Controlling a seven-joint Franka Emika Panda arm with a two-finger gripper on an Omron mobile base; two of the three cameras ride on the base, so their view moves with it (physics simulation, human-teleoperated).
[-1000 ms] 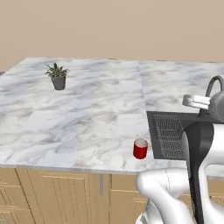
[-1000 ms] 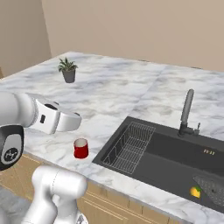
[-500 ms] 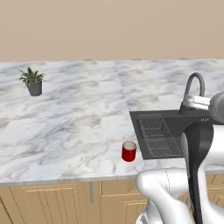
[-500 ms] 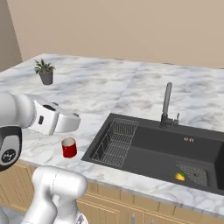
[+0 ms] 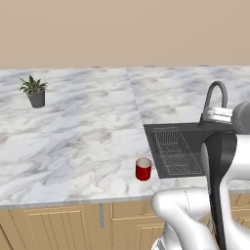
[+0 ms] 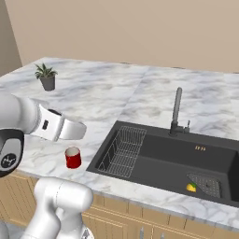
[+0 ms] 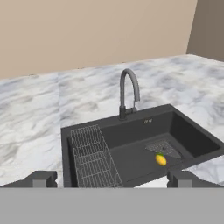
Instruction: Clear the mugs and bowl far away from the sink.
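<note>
A: From the left base view, we see the red mug point(image 5: 143, 169) standing upright on the marble worktop point(image 5: 73, 132), near the front edge and just beside the left rim of the sink point(image 5: 180, 146). A wire rack point(image 5: 177, 151) lies in the sink's left part, and the gooseneck tap point(image 5: 215, 100) rises behind it. A potted plant point(image 5: 34, 91) stands well apart, far to the left.

B: From the right base view, we find the mug point(image 6: 73, 157) again at the front of the worktop point(image 6: 102, 93), left of the sink point(image 6: 172, 158), in full view just below the arm's white hand. The rack point(image 6: 122, 151) fills the basin's left end; a small yellow thing point(image 6: 191, 187) sits by the drain at the right. The plant point(image 6: 46, 77) is at the far left.

A: In the hand view, we look over the sink point(image 7: 140, 144), with the rack point(image 7: 94, 157) at left, the tap point(image 7: 128, 92) behind and the yellow thing point(image 7: 161, 159) near the drain.

B: The pincer point(image 7: 111, 178) stands wide open, its tips point(image 7: 41, 178) far apart, gripping nothing.
</note>
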